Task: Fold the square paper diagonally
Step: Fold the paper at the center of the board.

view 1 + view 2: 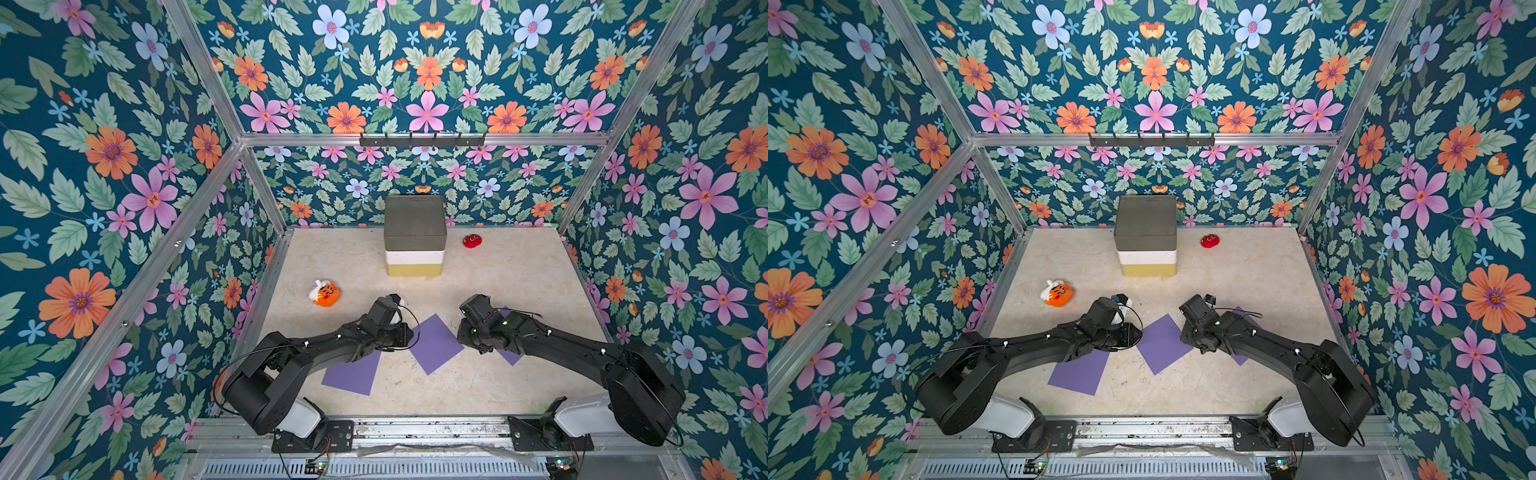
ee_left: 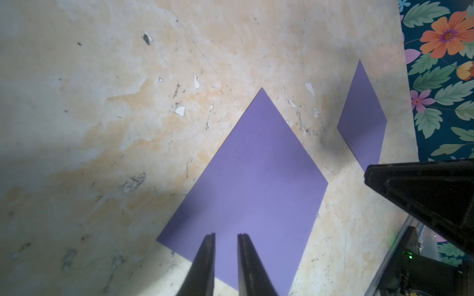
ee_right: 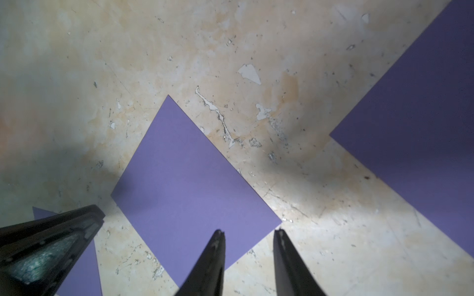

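Note:
The square paper (image 1: 436,347) (image 1: 1162,345) is a purple sheet lying flat on the table, turned like a diamond between the two arms. My left gripper (image 2: 226,234) hangs over the sheet (image 2: 251,179) near its left corner. Its jaws are open by a narrow gap, with only paper showing between them. My right gripper (image 3: 249,231) is open wider and stands at the right corner of the sheet (image 3: 187,187). One fingertip is over the paper and one is over bare table. In both top views the wrists hide the fingertips.
Another purple sheet (image 1: 353,376) lies partly under the left arm, and a third (image 1: 510,356) partly under the right arm. A grey, white and yellow stack of boxes (image 1: 414,237) stands at the back. A red plush (image 1: 472,241) and an orange plush (image 1: 325,294) lie nearby.

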Robot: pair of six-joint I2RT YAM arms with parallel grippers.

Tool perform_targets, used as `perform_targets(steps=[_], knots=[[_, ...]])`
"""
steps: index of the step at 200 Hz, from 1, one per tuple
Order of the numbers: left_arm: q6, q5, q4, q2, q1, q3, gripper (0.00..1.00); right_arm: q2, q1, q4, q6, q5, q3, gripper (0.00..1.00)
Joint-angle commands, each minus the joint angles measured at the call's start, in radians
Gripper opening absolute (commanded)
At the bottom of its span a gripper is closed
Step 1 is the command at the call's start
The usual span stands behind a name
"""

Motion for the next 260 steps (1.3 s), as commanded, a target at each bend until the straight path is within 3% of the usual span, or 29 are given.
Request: perform_targets(steps=[1, 113, 188, 260], knots=[[0.02, -0.01, -0.011, 0.022, 0.002, 0.004, 0.22, 0.034, 0.002, 0.018, 0.012, -0.024, 0.009, 0.37], [-0.005, -0.06, -0.014, 0.058, -0.006, -0.033, 0.21, 0.156, 0.013, -0.001, 0.038, 0.001, 0.033, 0.37], [-0.012, -0.083, -0.026, 0.053, -0.006, -0.041, 0.2, 0.209, 0.072, -0.149, 0.046, 0.123, 0.123, 0.4], [-0.016, -0.086, -0.02, 0.053, -0.008, -0.047, 0.2, 0.167, 0.072, -0.096, 0.066, 0.075, 0.096, 0.46]])
